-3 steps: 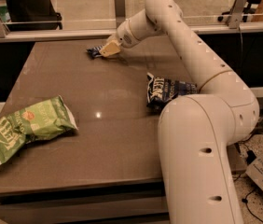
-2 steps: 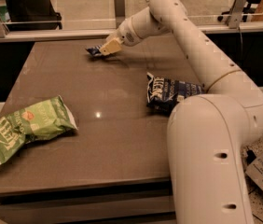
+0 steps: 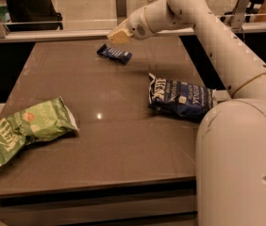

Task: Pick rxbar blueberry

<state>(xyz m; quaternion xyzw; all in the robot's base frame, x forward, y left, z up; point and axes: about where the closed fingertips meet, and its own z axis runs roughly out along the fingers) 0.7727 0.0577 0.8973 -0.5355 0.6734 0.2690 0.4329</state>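
Observation:
The rxbar blueberry (image 3: 114,53) is a small flat dark navy wrapper lying on the brown table (image 3: 104,164) near its far edge. My gripper (image 3: 116,36), with pale yellowish tips, hangs just above and slightly behind the bar, apart from it, and the bar is not in it. The white arm reaches in from the right across the far side of the table.
A large puffy dark blue chip bag (image 3: 181,98) lies at the right side of the table, close to the arm's base. A large green chip bag (image 3: 28,128) lies at the front left, overhanging the edge. A metal rail (image 3: 43,34) runs behind the table.
The gripper was down at the bar's right end; now it has risen off it. The bar stays on the table, fully uncovered.

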